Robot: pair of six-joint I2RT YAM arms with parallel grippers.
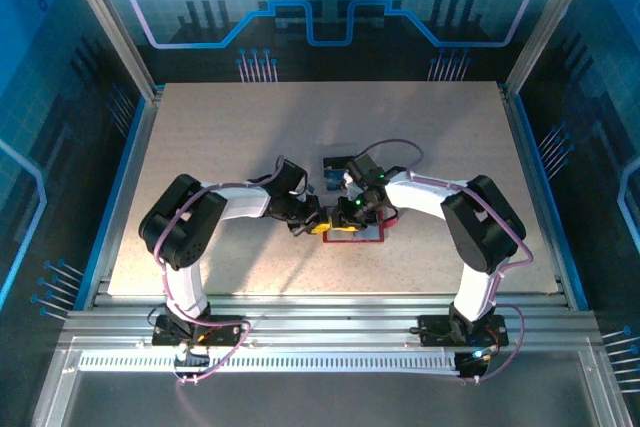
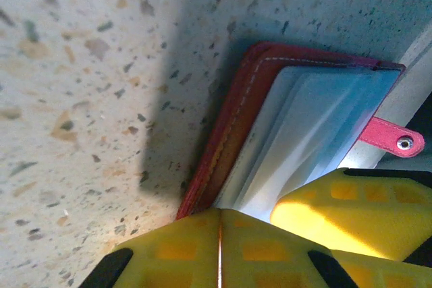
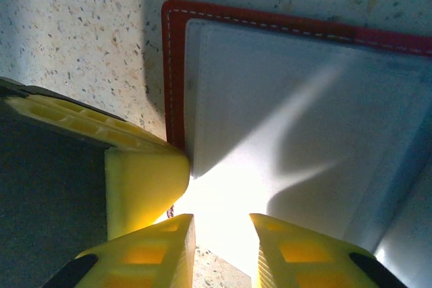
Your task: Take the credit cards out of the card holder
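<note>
**benchrat:** so where's everything at? I've got the card holder lying open about mid-table, right where the two arms meet. In the top view its long side runs left-right, with the red border towards the arm bases.

**wristcam_fan:** yep. The left gripper is at the holder's left end with its fingers closed down to a hairline seam. The red cover and the grey pocket leaves all run into that seam, so I read it as clamped on that edge and pinning the thing down. The strap tab sticks out on the side away from it.

**benchrat:** and the right gripper?

**wristcam_fan:** fingers parted, and I can't see anything between them but glare. It hangs right over the pale pocket face, tips near the red-bordered corner, just beside one of the left one's fingers. So the holder sits straight ahead of and under the right claw. With the left busy holding, I'd say the right arm is the one placed to pull.

**benchrat:** credit cards?

**wristcam_fan:** can't pick one out in the pockets, it's too washed out. There's a small dark-and-blue thing on the table just beyond the grippers. Might be a card that's already out, but it's too small to tell.
</note>
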